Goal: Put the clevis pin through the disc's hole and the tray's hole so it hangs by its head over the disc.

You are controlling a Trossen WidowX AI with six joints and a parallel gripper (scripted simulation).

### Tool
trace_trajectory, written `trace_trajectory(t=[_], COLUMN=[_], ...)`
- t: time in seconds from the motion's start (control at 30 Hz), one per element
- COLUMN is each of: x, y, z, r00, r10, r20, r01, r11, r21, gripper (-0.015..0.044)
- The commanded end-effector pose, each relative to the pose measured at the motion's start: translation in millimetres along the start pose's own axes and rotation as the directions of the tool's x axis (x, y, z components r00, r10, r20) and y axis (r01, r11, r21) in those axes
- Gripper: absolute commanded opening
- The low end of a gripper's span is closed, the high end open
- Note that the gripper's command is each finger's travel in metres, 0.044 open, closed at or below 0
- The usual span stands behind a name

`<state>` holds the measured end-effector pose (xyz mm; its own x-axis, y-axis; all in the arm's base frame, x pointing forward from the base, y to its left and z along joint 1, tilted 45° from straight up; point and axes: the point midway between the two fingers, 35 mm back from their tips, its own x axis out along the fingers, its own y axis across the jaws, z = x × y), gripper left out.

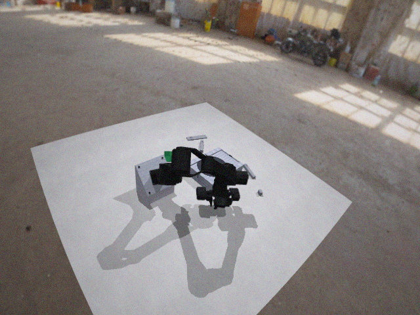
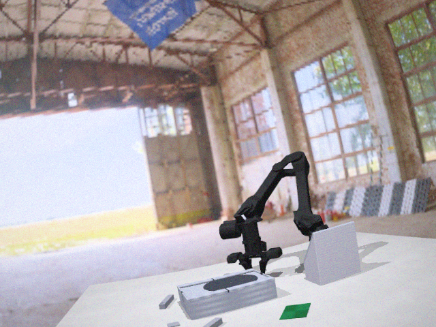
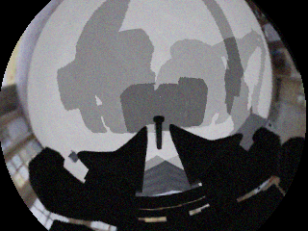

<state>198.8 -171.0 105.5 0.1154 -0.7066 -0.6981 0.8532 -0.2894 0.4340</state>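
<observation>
The dark steel pin (image 3: 159, 135) shows between the fingertips in the wrist view, its head toward the top of the picture. I cannot tell whether it lies or stands. My gripper (image 1: 213, 204) (image 2: 257, 269) (image 3: 158, 127) points down low beside the tray and is open around the pin, with a gap on each side of the shank. The steel tray (image 2: 232, 300) (image 3: 166, 177) stands beside the gripper. The dark round disc (image 2: 230, 281) lies flat in it. The disc's hole and the tray's pin hole cannot be made out. In the top view the arm partly covers tray and disc.
A grey wedge-shaped block (image 1: 152, 176) (image 2: 332, 255) stands at the arm's base. A green patch (image 1: 168, 156) (image 2: 296, 310) lies near it. Loose grey bars (image 1: 196, 137) (image 1: 249, 170) (image 2: 166, 302) lie around the tray. A small grey block (image 1: 260, 192) (image 3: 73, 156) lies off to one side.
</observation>
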Motion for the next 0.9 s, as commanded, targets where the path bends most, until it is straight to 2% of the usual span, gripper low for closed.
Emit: trace_trajectory(t=[0.0, 0.17, 0.3, 0.63, 0.87], x=[1.1, 1.1, 1.1, -0.8, -21.3], y=[0.3, 0.3, 0.3, 0.3, -0.1], z=[-0.3, -0.3, -0.3, -0.4, -0.8], r00=[1.0, 1.0, 1.0, 1.0, 1.0], r10=[0.001, 0.001, 0.001, 0.001, -0.001], r20=[-0.003, -0.003, -0.003, -0.003, -0.004], r01=[-0.001, -0.001, -0.001, -0.001, 0.001], r11=[1.0, 1.0, 1.0, 1.0, 1.0], r21=[0.0, 0.0, 0.0, -0.001, -0.002], gripper=[0.016, 0.0029, 0.0002, 0.0, 0.0])
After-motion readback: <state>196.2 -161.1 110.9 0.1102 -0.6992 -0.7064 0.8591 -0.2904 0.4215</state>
